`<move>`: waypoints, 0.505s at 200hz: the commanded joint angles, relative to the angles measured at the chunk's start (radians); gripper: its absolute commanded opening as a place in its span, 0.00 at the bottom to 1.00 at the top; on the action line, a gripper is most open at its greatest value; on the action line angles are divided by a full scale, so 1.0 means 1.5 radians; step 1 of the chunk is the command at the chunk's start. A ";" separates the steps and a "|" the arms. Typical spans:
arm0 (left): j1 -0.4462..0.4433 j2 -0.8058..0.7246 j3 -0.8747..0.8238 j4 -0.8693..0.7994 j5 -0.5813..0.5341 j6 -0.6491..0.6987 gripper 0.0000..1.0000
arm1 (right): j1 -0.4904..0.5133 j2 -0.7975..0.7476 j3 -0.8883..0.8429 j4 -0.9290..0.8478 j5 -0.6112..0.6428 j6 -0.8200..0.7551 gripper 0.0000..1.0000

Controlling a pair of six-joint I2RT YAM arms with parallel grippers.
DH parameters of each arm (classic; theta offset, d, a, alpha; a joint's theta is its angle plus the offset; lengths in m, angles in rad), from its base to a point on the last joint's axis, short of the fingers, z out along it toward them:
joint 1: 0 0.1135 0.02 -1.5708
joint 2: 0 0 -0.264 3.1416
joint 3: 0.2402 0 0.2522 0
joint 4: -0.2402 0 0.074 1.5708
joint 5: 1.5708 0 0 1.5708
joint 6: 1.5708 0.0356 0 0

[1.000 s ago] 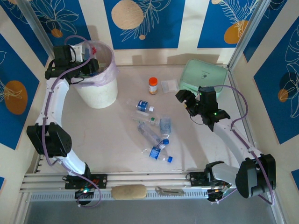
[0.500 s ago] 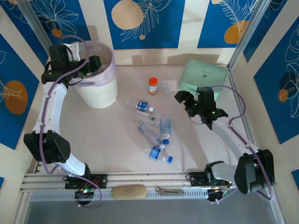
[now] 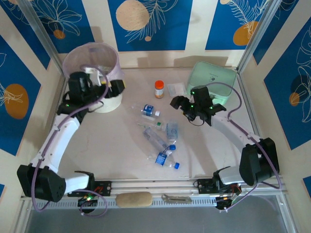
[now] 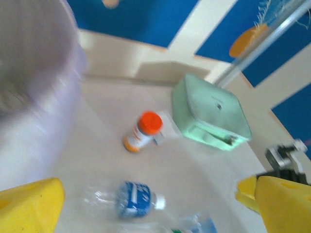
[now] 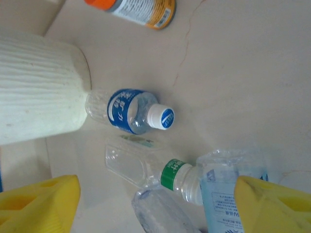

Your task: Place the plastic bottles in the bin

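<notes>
Your pale table (image 3: pixel 107 145) carries the bin (image 3: pixel 107 104) at the far left and a mint green container (image 3: pixel 211 77) at the far right. Between them you have an orange-capped jar (image 3: pixel 159 89) just beside a small clear packet (image 3: pixel 176 89). The plastic bottles (image 3: pixel 156 140) lie scattered mid-table, with a blue-labelled bottle (image 3: pixel 148 110) farthest, a green-capped bottle (image 3: pixel 151 127) in front of it, and the rest nearer you.

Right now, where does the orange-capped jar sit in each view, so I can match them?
Top external: orange-capped jar upper centre, left of the mint green container.
Left wrist: jar mid-frame, left of the container.
Right wrist: jar at the top edge, partly cut off.
Shared landmark: the blue-labelled bottle nearest the jar, in all three views.
</notes>
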 commanded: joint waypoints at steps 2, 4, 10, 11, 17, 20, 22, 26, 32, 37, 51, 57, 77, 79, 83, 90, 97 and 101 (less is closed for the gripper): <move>-0.054 -0.036 -0.088 0.118 -0.024 -0.082 1.00 | 0.015 0.037 0.058 -0.111 -0.011 -0.107 0.84; -0.060 -0.037 -0.096 0.125 -0.024 -0.089 1.00 | 0.016 0.041 0.064 -0.120 -0.009 -0.114 0.84; -0.076 -0.039 -0.119 0.146 -0.030 -0.108 1.00 | 0.019 0.054 0.081 -0.146 -0.005 -0.132 0.84; -0.079 -0.039 -0.123 0.149 -0.031 -0.111 1.00 | 0.020 0.056 0.083 -0.150 -0.004 -0.135 0.84; -0.095 -0.039 -0.143 0.167 -0.039 -0.124 1.00 | 0.023 0.068 0.098 -0.173 0.001 -0.150 0.84; -0.103 -0.039 -0.153 0.176 -0.043 -0.130 1.00 | 0.024 0.074 0.105 -0.184 0.002 -0.156 0.84; -0.108 -0.038 -0.159 0.181 -0.047 -0.133 1.00 | 0.025 0.078 0.109 -0.191 0.003 -0.160 0.84; -0.119 -0.037 -0.171 0.191 -0.056 -0.138 1.00 | 0.028 0.086 0.117 -0.203 0.006 -0.166 0.85; -0.133 -0.034 -0.185 0.205 -0.067 -0.143 1.00 | 0.031 0.097 0.126 -0.218 0.010 -0.174 0.85; -0.144 -0.030 -0.194 0.213 -0.075 -0.144 1.00 | 0.035 0.106 0.132 -0.228 0.011 -0.180 0.85; -0.169 -0.014 -0.210 0.228 -0.094 -0.149 1.00 | 0.046 0.129 0.145 -0.252 0.018 -0.189 0.85; -0.176 -0.005 -0.215 0.238 -0.096 -0.151 1.00 | 0.052 0.139 0.151 -0.263 0.025 -0.193 0.85; -0.191 0.025 -0.222 0.259 -0.101 -0.162 1.00 | 0.069 0.171 0.168 -0.294 0.053 -0.199 0.85; -0.191 0.028 -0.222 0.261 -0.101 -0.163 1.00 | 0.070 0.173 0.169 -0.297 0.056 -0.199 0.85; -0.193 0.034 -0.223 0.264 -0.102 -0.166 1.00 | 0.073 0.180 0.172 -0.300 0.061 -0.200 0.85; -0.197 0.042 -0.225 0.273 -0.103 -0.169 1.00 | 0.078 0.188 0.176 -0.307 0.070 -0.201 0.85; -0.200 0.050 -0.228 0.283 -0.103 -0.174 1.00 | 0.083 0.196 0.178 -0.311 0.078 -0.201 0.85; -0.201 0.054 -0.229 0.288 -0.103 -0.176 1.00 | 0.085 0.201 0.179 -0.312 0.082 -0.202 0.85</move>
